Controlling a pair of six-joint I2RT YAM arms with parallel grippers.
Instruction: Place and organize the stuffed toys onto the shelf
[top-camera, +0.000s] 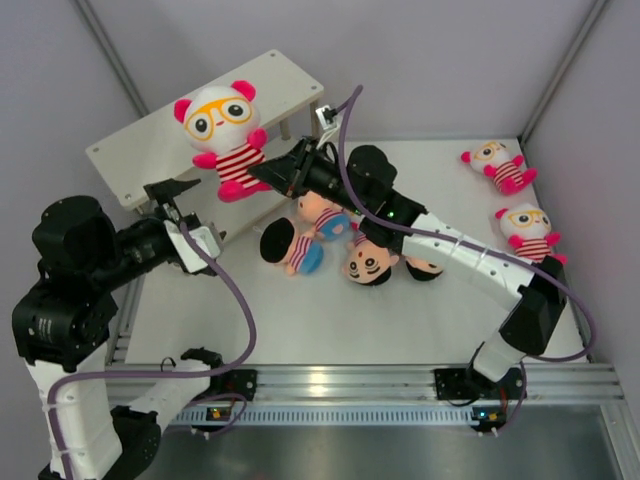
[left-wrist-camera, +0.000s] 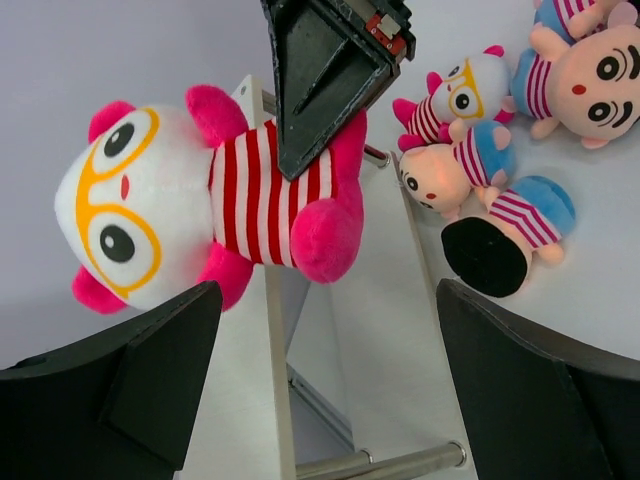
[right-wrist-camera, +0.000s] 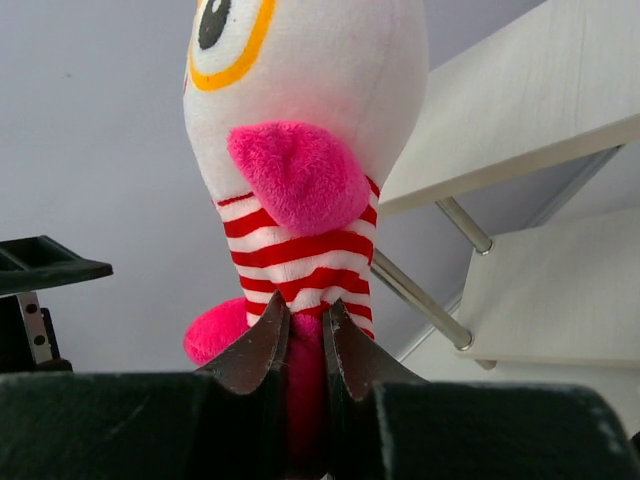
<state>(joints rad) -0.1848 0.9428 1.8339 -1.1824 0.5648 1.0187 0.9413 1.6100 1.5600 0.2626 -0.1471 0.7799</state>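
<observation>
My right gripper (top-camera: 262, 172) is shut on the pink leg of a white-headed stuffed toy (top-camera: 225, 135) with yellow glasses and holds it in the air at the front edge of the shelf's top board (top-camera: 150, 150). The right wrist view shows the pads (right-wrist-camera: 270, 340) pinching the toy (right-wrist-camera: 300, 130) beside the shelf boards (right-wrist-camera: 530, 110). My left gripper (top-camera: 172, 192) is open and empty just below and left of the toy, which fills the upper left part of the left wrist view (left-wrist-camera: 200, 200). Several black-haired toys (top-camera: 290, 243) lie on the table by the shelf. Two white-headed toys (top-camera: 498, 165) lie at the far right.
The shelf's thin metal legs (left-wrist-camera: 400, 465) stand right in front of my left gripper (left-wrist-camera: 328, 300). My right arm (top-camera: 450, 250) stretches across the pile of toys (left-wrist-camera: 480, 200). Grey walls close in the table on three sides. A metal rail (top-camera: 330, 380) runs along the near edge.
</observation>
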